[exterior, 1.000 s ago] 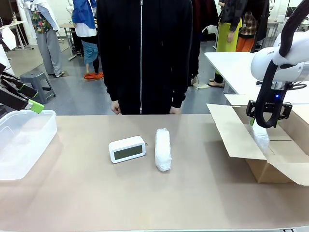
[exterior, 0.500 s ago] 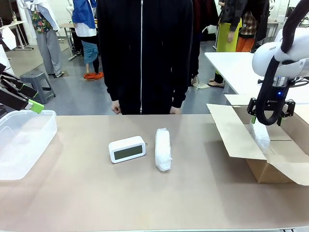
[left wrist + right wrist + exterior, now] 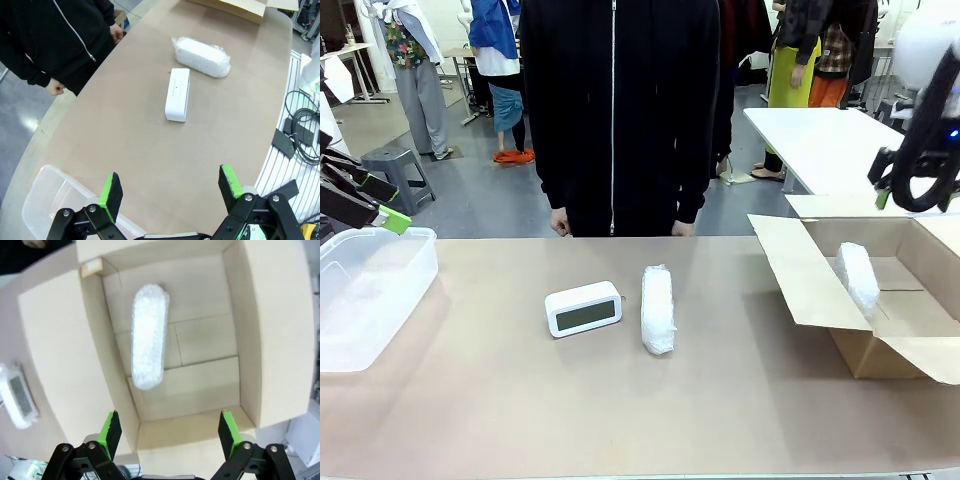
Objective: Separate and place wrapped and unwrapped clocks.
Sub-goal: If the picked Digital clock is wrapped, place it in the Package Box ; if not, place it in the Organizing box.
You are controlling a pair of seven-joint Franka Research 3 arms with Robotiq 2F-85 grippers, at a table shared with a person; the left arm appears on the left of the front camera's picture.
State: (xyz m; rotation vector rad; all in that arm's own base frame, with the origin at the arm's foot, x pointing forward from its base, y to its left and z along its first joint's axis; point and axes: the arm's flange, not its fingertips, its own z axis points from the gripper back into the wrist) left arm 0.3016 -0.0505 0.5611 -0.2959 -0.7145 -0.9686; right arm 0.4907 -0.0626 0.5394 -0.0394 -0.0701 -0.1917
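No legible text, labels or numbers in any view. On the bare clock (image 3: 583, 308), well ahead of the left gripper (image 3: 170, 186), no digits can be made out on the screen.

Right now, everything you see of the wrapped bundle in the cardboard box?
The wrapped bundle is a white oblong with rounded ends, covered in bubbly foam wrap, contents hidden. It lies flat on the floor of the open cardboard box, close to one side wall. The open right gripper hangs above, clear of it.
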